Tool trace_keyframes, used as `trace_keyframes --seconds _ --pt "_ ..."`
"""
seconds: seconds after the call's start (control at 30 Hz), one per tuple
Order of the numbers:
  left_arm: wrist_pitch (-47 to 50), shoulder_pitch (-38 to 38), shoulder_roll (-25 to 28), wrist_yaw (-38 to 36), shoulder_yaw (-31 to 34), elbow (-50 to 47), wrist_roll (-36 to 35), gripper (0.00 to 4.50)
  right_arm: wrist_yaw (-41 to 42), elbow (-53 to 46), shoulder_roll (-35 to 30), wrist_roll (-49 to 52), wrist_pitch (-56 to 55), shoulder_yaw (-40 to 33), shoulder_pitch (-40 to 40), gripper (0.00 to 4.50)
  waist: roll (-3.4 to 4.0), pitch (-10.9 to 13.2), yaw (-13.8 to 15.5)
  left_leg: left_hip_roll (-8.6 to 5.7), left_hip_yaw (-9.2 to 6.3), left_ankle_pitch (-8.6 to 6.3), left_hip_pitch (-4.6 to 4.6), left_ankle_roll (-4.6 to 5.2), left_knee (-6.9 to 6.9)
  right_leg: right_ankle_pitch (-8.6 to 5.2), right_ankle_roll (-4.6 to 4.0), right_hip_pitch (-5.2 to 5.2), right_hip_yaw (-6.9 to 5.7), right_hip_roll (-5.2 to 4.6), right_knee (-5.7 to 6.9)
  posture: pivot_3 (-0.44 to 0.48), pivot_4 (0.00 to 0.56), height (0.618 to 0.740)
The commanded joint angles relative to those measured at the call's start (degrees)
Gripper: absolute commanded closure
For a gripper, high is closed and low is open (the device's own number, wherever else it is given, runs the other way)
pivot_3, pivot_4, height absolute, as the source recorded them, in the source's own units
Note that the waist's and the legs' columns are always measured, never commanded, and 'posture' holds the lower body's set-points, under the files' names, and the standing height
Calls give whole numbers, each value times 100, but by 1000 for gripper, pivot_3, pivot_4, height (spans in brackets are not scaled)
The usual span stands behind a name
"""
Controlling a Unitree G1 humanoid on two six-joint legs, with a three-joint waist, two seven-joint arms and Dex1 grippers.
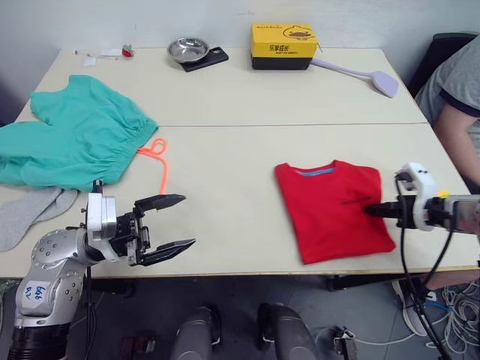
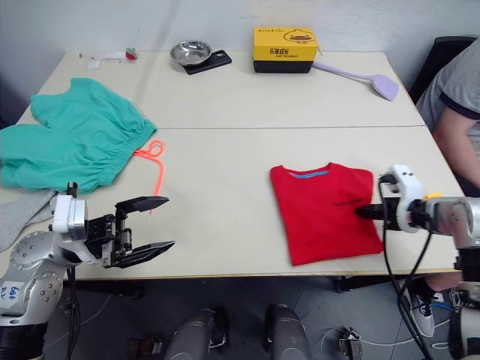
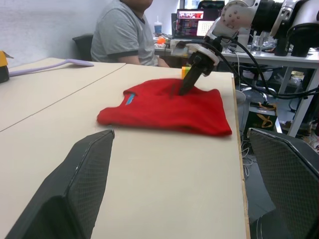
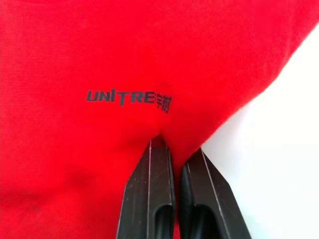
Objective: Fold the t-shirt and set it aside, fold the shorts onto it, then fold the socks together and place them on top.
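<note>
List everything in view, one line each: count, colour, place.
t-shirt: one, red, folded, near right of table.
shorts: one, teal, orange drawstring, far left.
socks: light grey, near left edge; count unclear.
box: one, yellow, far edge.
bowl: one, steel, beside box.
table: beige.
person: one, grey shirt, seated right.
left gripper: open, over near left table.
right gripper: shut, pinching t-shirt.

Setting: robotics lab or office workroom. Evidence: pale work tables point(image 1: 247, 112) pushed together; seated person point(image 3: 122, 35) at the right; lit computer monitor point(image 3: 192, 22) on a far desk; loose cables point(image 1: 450, 315) on the floor; black office chair point(image 1: 442, 49).
</note>
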Motion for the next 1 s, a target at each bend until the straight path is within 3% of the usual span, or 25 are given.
trace_keyframes --seconds 0.03,0.2,0.3,0.4,0.53,0.77,0.9,1.0 --pt "-144 -148 51 -160 9 97 32 0 376 1092 -310 -672 -935 318 -467 4450 4 2 -8 0 3 0 1 -1 1 1 1 0 2 0 1 0 150 740" --pt "-191 -228 89 -208 90 194 78 0 918 1953 -329 -1108 -1154 684 -895 4450 6 3 -2 4 0 4 3 -10 1 1 0 0 1 1 3 0 150 740" --pt "-273 -189 138 -198 215 281 151 0 839 2096 -146 -1079 -1293 442 -901 4450 6 3 3 5 0 4 3 -10 3 1 0 1 2 1 1 0 150 740" --pt "-235 -156 254 -242 300 368 140 0 453 2196 -64 -1196 -1615 217 -953 3789 6 3 1 5 -1 3 2 -10 10 2 -1 3 1 0 3 0 150 740" --pt "21 -32 453 -265 371 479 60 0 733 1886 -248 -1172 -1564 182 -719 2468 9 4 -2 4 -2 -10 3 -34 10 9 -3 2 3 -4 3 0 150 740" --pt "-88 336 730 -363 977 1097 216 0 2027 131 -1316 -772 -2280 -472 739 43 53 25 27 2 -6 -1 -5 -9 5 8 -3 -2 -3 -7 -2 0 150 740" --pt "-524 585 783 -210 1580 1784 414 0 2396 -1106 -1052 -304 -3097 -1402 1794 15 52 26 -48 11 -2 -3 8 -10 5 8 -3 3 -3 2 1 0 150 740" --pt "-738 912 824 -208 1925 2065 515 0 2467 -1831 -130 93 -4443 -2104 2348 15 25 18 -74 24 -7 -26 13 -17 3 11 -9 9 -9 11 3 0 150 740"
